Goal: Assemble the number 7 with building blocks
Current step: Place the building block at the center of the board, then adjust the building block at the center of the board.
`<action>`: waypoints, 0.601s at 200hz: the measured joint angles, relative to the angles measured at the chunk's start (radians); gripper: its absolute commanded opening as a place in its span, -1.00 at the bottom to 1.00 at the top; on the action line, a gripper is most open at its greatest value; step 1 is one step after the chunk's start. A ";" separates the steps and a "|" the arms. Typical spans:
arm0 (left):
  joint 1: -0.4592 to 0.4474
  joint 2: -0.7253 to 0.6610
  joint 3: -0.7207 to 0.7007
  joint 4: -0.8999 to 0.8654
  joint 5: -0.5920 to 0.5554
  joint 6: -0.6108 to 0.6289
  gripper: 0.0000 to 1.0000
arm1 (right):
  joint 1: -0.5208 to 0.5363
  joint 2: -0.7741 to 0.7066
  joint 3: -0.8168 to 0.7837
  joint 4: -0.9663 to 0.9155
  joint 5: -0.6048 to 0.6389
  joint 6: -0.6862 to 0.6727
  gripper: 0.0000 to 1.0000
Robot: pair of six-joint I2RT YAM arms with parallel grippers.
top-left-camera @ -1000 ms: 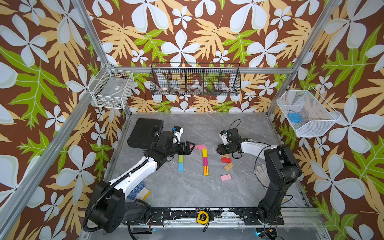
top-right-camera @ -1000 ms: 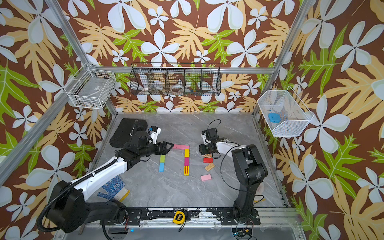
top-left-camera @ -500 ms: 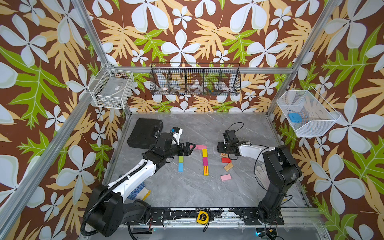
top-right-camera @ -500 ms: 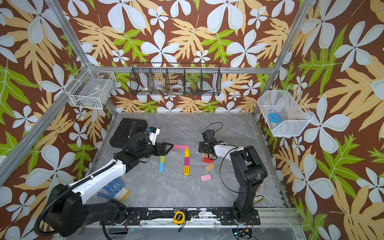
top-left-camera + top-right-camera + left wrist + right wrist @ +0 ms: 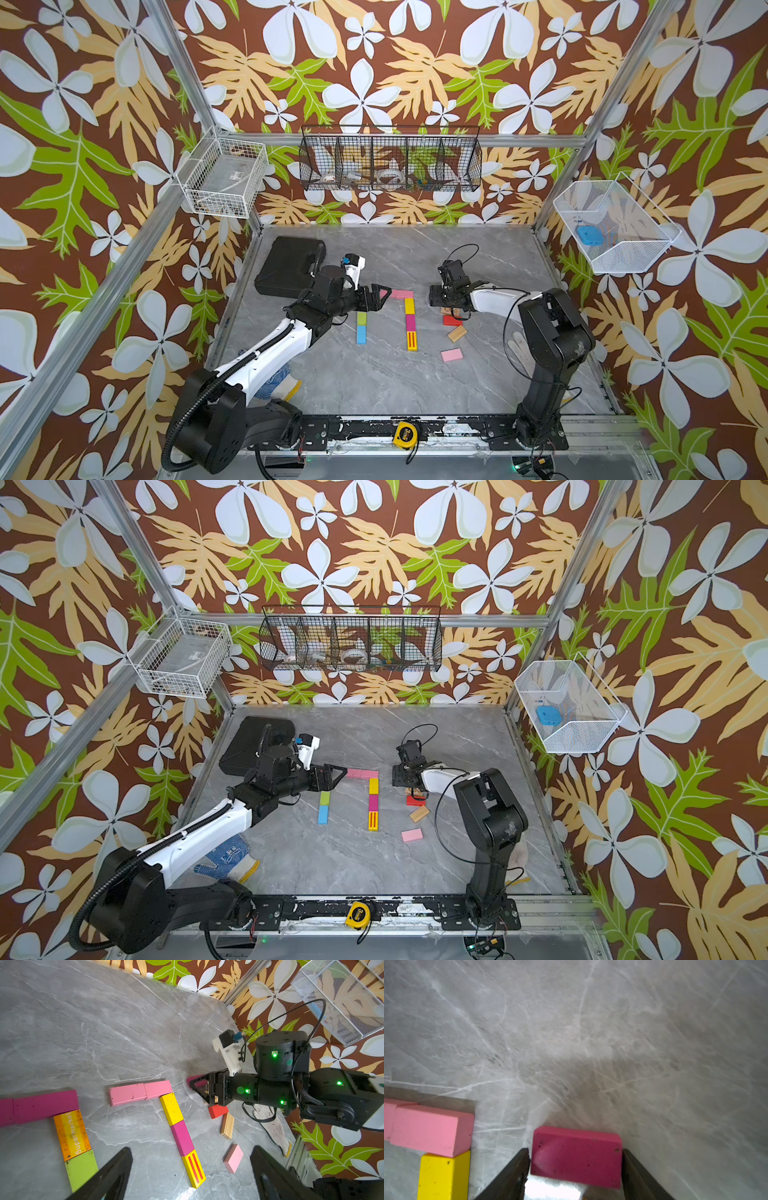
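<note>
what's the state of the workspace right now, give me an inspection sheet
surface: grey veined tabletop, flat
job's things: one 7 of two pink blocks over yellow block, magenta block, striped yellow block; another of magenta top blocks over orange block, green block, blue block; red block, wooden block, loose pink block by the right arm
clutter: black case, blue-dotted glove, white glove, tape measure
grippers: left gripper open, empty; right gripper fingers flank a dark pink block, grip unclear
cables: black cable loops above the right wrist; black conduit along the left arm
surroundings: floral walls; white wire basket, black wire basket, mesh basket
</note>
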 measured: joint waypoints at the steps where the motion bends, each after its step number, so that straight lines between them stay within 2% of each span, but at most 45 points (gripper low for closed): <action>1: 0.000 0.000 0.000 0.000 0.000 0.000 0.83 | 0.000 0.000 0.000 0.000 0.000 -0.002 0.45; 21: 0.000 0.000 0.003 0.000 0.000 0.000 0.88 | 0.000 -0.013 0.001 0.000 0.007 -0.043 0.57; 27: 0.000 0.000 0.005 0.000 0.000 -0.001 0.99 | 0.000 -0.023 0.000 0.000 0.017 -0.053 0.62; 52: 0.000 -0.005 0.009 -0.002 -0.006 -0.007 1.00 | 0.000 -0.090 -0.007 0.001 0.053 -0.121 0.83; 59: 0.000 -0.010 0.009 -0.005 -0.014 -0.007 1.00 | 0.000 -0.114 -0.012 0.005 0.064 -0.137 1.00; 120: 0.000 -0.075 -0.006 -0.026 -0.113 -0.011 1.00 | -0.029 -0.190 -0.019 0.002 0.115 -0.201 0.99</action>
